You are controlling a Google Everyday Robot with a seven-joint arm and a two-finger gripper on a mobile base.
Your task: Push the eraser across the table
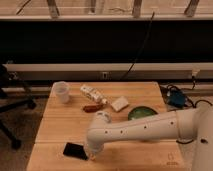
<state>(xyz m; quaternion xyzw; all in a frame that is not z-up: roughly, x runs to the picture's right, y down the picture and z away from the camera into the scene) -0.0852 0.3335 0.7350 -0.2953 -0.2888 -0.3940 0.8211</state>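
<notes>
Black and faintly glossy, the eraser (75,150) lies flat on the table (60,125) close to its near edge, toward the left corner, its long side slightly slanted against the plank seams. Right at its right end sits the pincer (91,154), low over the wood and either touching the block or just beside it. The contact itself cannot be made out, and whether the pincer is released or clenched cannot be told either, as the wrist covers it. From there the white arm (142,129) stretches up and to the right across the near half of the table, thick and smooth, and leaves the picture at the right edge. Behind the arm a green bowl (142,111) stands on the right part of the top, its near side hidden by the arm. Near it to the left lies a pale beige wedge (119,104), and left of that a small reddish-brown oblong (92,107). Just behind the oblong a pale bottle (93,93) lies on its side, slanted. A translucent white cup (61,91) stands upright near the far left corner, well apart from the eraser. Off the table, a blue thing (176,98) with cables sits to the right, and part of a dark office chair (12,107) shows at the left
</notes>
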